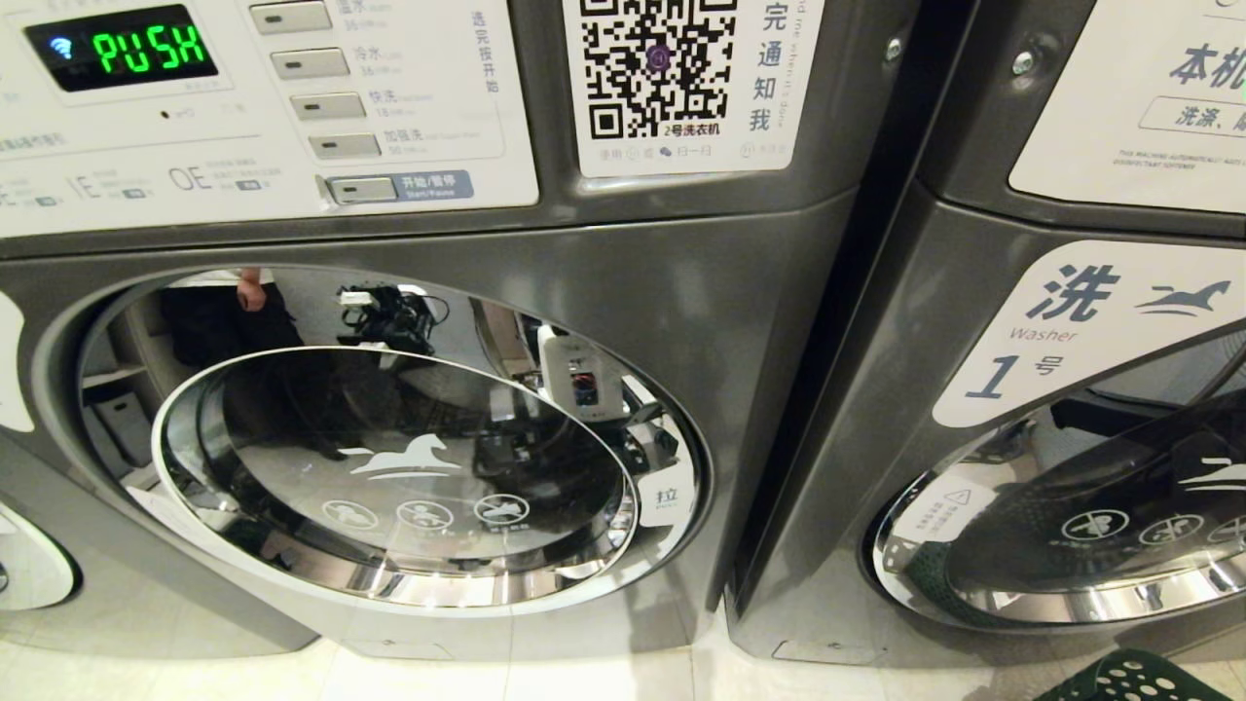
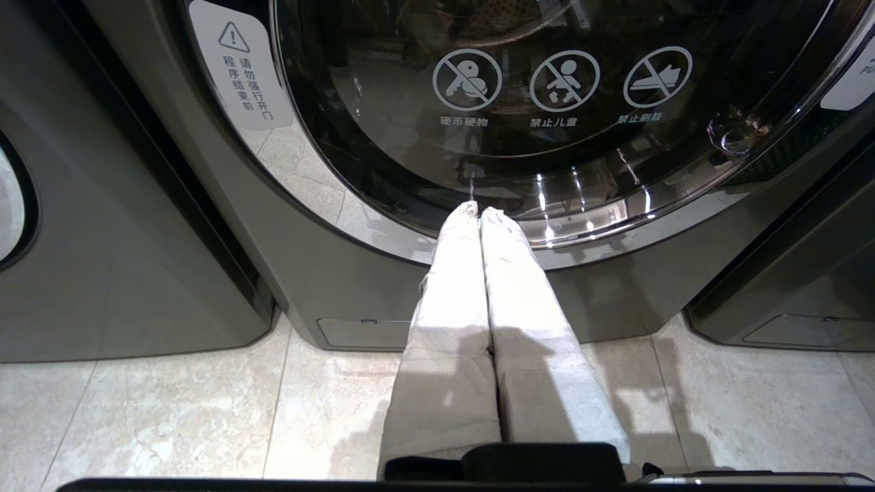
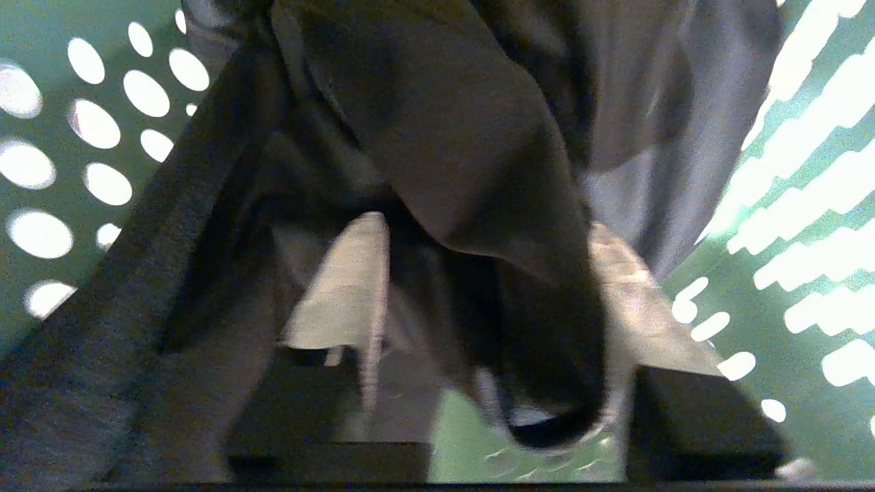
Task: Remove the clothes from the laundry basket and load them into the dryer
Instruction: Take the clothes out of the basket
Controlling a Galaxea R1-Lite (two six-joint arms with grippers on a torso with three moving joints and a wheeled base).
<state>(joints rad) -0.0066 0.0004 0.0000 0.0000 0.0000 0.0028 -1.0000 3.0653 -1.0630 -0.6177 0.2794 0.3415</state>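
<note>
Dark grey clothes (image 3: 444,123) lie heaped in the green perforated laundry basket (image 3: 34,27). My right gripper (image 3: 487,229) is down inside the basket, open, its pale fingers (image 3: 345,287) standing either side of a hanging fold of the dark cloth. Only a corner of the basket (image 1: 1129,677) shows at the bottom right of the head view, where neither arm appears. The dryer's round glass door (image 1: 399,477) is closed. My left gripper (image 2: 478,210) is shut and empty, held low and pointing at the bottom rim of that door (image 2: 547,102).
A second grey machine (image 1: 1022,389) stands right of the first, its door also closed. The control panel (image 1: 122,49) reads PUSH. Pale floor tiles (image 2: 171,410) run in front of the machines. A person is mirrored in the door glass.
</note>
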